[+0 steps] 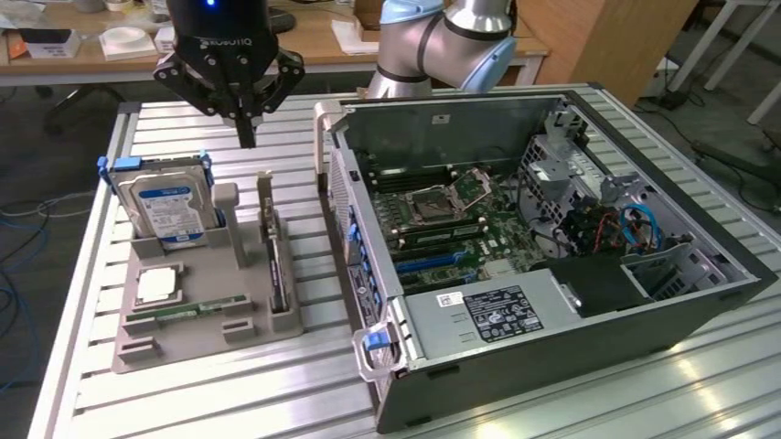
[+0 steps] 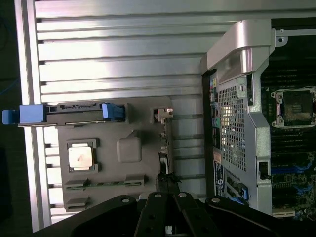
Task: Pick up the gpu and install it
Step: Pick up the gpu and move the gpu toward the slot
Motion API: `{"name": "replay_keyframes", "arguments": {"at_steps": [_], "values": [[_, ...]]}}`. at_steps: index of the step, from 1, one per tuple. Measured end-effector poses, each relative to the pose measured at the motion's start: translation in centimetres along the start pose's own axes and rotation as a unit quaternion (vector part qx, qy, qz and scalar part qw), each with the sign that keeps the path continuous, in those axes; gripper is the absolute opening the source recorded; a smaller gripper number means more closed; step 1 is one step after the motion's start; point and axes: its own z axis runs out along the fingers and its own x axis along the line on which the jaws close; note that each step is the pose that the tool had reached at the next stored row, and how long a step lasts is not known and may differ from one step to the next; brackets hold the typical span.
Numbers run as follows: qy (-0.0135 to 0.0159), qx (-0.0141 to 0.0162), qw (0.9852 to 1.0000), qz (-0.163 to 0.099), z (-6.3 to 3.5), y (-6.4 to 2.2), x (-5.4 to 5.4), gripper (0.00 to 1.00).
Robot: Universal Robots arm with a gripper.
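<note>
The gpu is a thin dark card standing on edge in the right-hand slot of the grey holder tray. In the wrist view the gpu appears as a slim dark line along the tray's edge nearest the computer case. My gripper hangs high above the card, clear of it. Its fingers meet in a point, shut with nothing between them. The gripper points down in line with the card.
A silver blue-labelled hard drive stands upright in the tray on the exterior view's left. A processor chip and a green memory stick lie in front of it. The open computer case with its motherboard sits on the exterior view's right on the slatted aluminium table.
</note>
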Motion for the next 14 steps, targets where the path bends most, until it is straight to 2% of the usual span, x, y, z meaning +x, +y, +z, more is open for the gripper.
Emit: {"name": "replay_keyframes", "arguments": {"at_steps": [1,3,4,7,8,11,12,13,14], "values": [[0.0,0.0,1.0,0.0,0.0,0.0,0.0,0.11],[0.0,0.0,1.0,0.0,0.0,0.0,0.0,0.23],[0.0,0.0,1.0,0.0,0.0,0.0,0.0,0.23],[0.0,0.0,1.0,0.0,0.0,0.0,0.01,0.41],[0.0,0.0,1.0,0.0,0.0,0.0,0.01,0.41],[0.0,0.0,1.0,0.0,0.0,-0.01,0.06,0.53],[0.0,0.0,1.0,0.0,0.0,-0.01,0.06,0.53],[0.0,0.0,1.0,-0.001,0.0,-0.02,0.09,0.59],[0.0001,-0.0001,1.0,-0.004,0.01,-0.03,0.13,0.59]]}}
